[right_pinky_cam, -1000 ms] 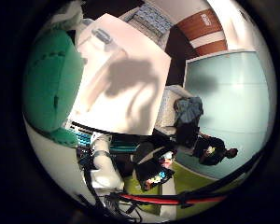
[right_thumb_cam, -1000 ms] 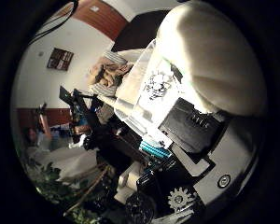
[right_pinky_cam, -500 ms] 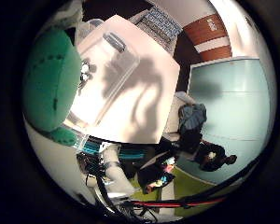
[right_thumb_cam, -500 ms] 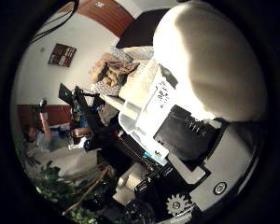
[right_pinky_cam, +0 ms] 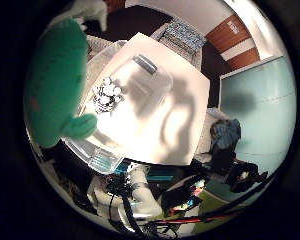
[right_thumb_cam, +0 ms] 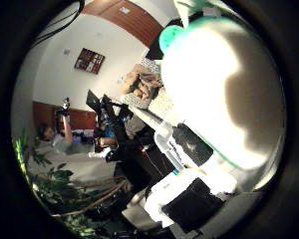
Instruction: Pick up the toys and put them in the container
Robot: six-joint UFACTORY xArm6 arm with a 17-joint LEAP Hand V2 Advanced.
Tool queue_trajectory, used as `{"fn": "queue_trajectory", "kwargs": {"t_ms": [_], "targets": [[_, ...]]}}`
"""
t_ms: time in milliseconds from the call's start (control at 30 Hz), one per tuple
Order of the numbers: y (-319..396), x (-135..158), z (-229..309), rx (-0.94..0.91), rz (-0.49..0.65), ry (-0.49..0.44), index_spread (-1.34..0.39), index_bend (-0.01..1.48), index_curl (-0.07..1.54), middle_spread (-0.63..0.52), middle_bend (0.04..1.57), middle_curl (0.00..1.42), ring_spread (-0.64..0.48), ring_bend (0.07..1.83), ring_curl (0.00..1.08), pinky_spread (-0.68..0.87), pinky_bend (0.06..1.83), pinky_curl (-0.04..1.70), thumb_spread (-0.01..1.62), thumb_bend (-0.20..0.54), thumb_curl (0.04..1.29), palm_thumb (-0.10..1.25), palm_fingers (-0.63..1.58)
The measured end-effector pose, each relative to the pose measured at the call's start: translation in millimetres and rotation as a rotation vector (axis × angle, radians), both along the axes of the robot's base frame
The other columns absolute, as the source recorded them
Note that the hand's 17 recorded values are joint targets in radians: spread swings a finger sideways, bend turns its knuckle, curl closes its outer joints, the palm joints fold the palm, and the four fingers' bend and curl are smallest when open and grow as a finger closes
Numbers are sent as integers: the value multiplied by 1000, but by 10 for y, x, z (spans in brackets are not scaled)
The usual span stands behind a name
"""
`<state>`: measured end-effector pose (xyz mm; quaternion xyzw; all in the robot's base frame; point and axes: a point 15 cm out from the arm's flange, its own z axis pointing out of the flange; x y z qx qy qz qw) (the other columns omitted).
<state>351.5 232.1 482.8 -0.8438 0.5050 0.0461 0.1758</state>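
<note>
A green plush toy [right_pinky_cam: 55,85] with a white belly [right_thumb_cam: 219,89] fills much of both palm views, so it lies close against my palm. My right hand [right_thumb_cam: 189,204] shows only as white and black parts at the view's edge, and it carries the toy in the air. Below lies a clear plastic container [right_pinky_cam: 135,85] on a white table [right_pinky_cam: 180,125]. A small black-and-white toy [right_pinky_cam: 106,95] rests inside the container. The green toy hangs over the container's near end and hides part of it.
A chair with a patterned cushion [right_pinky_cam: 187,35] stands at the table's far side. A blue-grey cloth [right_pinky_cam: 225,135] lies on a light chair near a pale teal wall panel [right_pinky_cam: 260,100]. A desk with a monitor [right_thumb_cam: 102,107], brown plush items [right_thumb_cam: 142,82] and plants [right_thumb_cam: 60,194] are around.
The whole picture has shifted as the hand moved. The container and the small toy in it now show more fully beneath the palm. The green toy stays against the palm.
</note>
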Motion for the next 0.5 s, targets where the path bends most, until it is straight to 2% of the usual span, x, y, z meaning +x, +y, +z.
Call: {"fn": "queue_trajectory", "kwargs": {"t_ms": [133, 500], "targets": [[-68, 7, 56, 18, -11, -7, -486, 202, 439, -6, 270, 363, 234, 456, 276, 547, 685, 540, 1227, -15, 425, 731, 132], [-439, -296, 10, -3, -49, 3, -468, 195, 373, -2, 183, 316, 247, 336, 228, 573, 554, 403, 1206, -17, 415, 730, 232]]}}
